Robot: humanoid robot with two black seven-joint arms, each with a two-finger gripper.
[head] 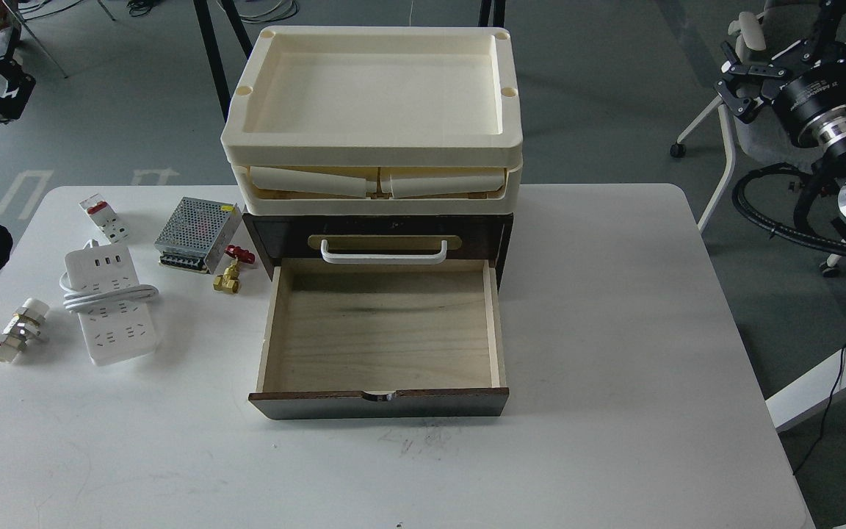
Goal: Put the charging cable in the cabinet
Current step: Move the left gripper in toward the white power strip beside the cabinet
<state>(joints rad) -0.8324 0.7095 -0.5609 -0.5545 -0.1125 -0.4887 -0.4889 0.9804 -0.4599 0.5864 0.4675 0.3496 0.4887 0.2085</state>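
The charging cable (109,308), a white power strip with its thick cord looped across the middle, lies flat on the left of the white table (614,330). The cabinet (379,239) is dark brown wood and stands at table centre. Its light wood-lined drawer (382,330) is pulled out toward me and holds nothing; a white bar handle (383,253) sits above it. My left gripper (8,92) hangs off the table at the far upper left, dark and partly cut off. High at the upper right, off the table, is my right gripper (725,77), its fingers apart and holding nothing.
Stacked cream plastic trays (375,147) rest on top of the cabinet. Near the cable lie a white-and-red breaker block (103,218), a perforated metal power-supply box (197,234), a brass valve with a red handle (232,270) and a metal fitting with white ends (17,330).
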